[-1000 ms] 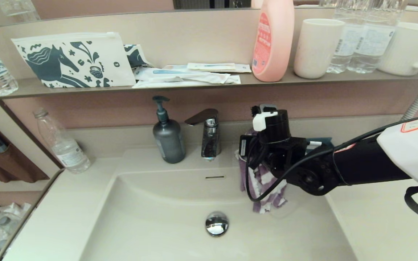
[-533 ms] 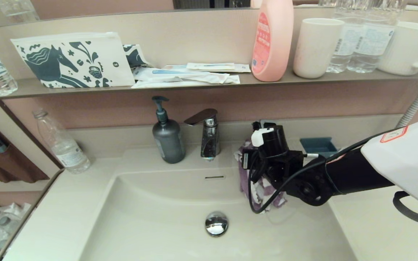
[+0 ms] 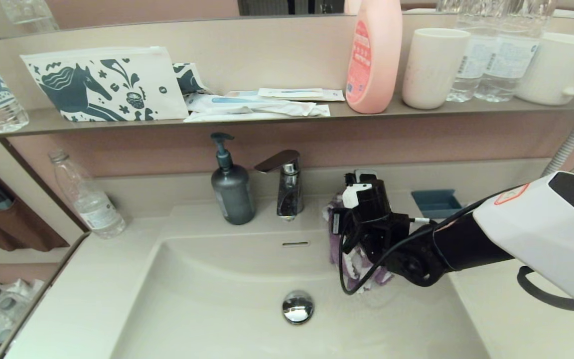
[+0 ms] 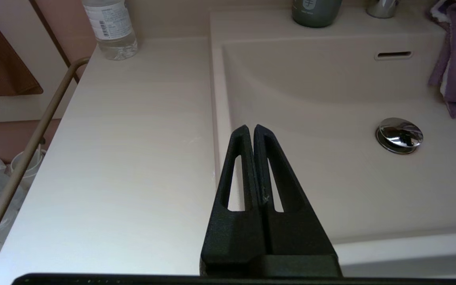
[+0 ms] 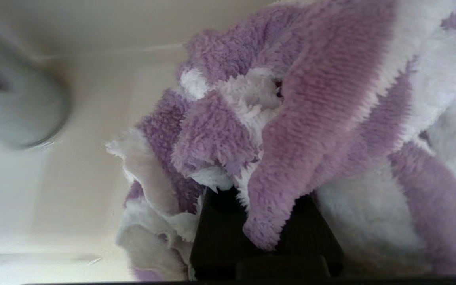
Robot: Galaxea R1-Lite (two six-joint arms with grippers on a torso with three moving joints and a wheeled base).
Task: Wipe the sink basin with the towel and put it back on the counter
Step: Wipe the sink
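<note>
While towel [image 5: 291, 118] hides right pincer [image 5: 265, 221], head view shows sink basin [image 3: 217, 299].

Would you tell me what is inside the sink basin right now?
The chrome drain plug sits at the sink basin's bottom, and the towel hangs in from the right gripper. The basin wall behind the towel is covered.

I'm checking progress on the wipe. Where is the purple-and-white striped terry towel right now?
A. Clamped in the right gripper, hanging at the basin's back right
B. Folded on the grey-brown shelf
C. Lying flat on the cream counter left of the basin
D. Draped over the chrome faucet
A: the right gripper is shut on the purple-and-white striped terry towel, which hangs over the cream sink basin at its back right.
</note>
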